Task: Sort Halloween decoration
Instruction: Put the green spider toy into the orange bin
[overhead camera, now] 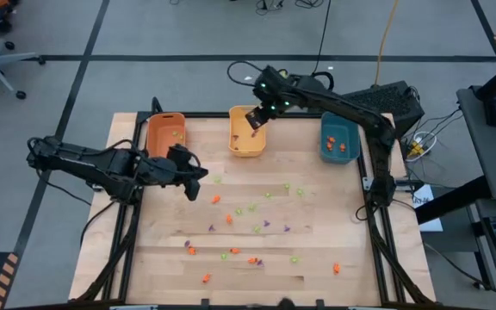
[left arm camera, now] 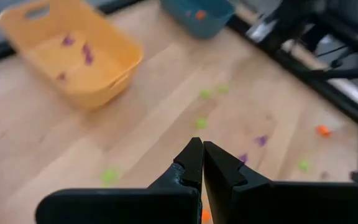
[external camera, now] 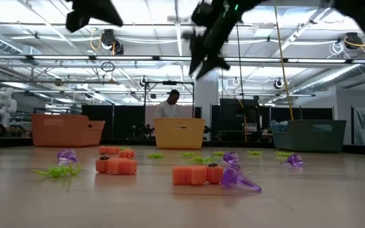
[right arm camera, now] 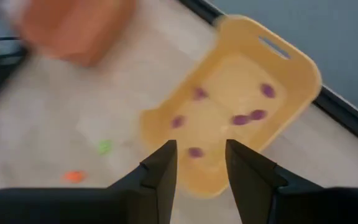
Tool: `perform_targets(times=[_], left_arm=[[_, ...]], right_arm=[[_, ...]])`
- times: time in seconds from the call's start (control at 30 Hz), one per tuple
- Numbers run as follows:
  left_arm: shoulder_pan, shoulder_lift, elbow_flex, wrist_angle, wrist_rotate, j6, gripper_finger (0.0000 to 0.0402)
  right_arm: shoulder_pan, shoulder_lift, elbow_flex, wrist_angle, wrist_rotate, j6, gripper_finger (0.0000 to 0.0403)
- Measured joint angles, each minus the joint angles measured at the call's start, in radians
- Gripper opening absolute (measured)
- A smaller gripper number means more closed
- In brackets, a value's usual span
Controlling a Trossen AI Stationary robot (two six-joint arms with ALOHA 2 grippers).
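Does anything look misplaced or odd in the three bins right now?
Nothing stands out. The yellow bin holds only purple trinkets, the teal bin orange ones, the orange bin green. The right gripper is open, empty, above the yellow bin.

open wood between scattered trinkets [overhead camera: 257,228], three bins [overhead camera: 247,143] lining far edge, right pincer [overhead camera: 254,121] over middle one

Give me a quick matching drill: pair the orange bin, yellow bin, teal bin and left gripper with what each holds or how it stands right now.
Column one:
1. orange bin
2. yellow bin
3. teal bin
4. left gripper

Column two:
A. shut, empty, over the table
B. purple trinkets inside
C. orange trinkets inside
D. green trinkets inside

Pairs: 1-D, 2-B, 3-C, 4-A
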Motion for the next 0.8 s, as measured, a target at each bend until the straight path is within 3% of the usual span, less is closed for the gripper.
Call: perform_targets(times=[0.17,0.27,0.37,0.53,0.8], left_arm=[[0.000,0.000,0.000,-0.165,0.000,-0.087,0.0013],[0.000,0.000,0.000,-0.221,0.000,-0.059,0.0013],[0.005,0.000,0.000,-0.244,0.016,-0.001,0.0013],[0.039,0.023,0.000,-0.212,0.092,0.072,0.0013],[0.046,0.133,0.000,0.000,0.219,0.124,0.0013]], right_arm=[[0.131,-0.145,0.000,-0.063,0.004,0.000,0.0125],[0.232,-0.205,0.000,-0.099,0.013,0.006,0.0125],[0.352,-0.241,0.000,-0.149,0.091,0.059,0.0125],[0.549,-0.253,0.000,-0.270,0.286,0.174,0.0125],[0.720,-0.270,0.000,-0.504,0.349,0.270,0.0125]])
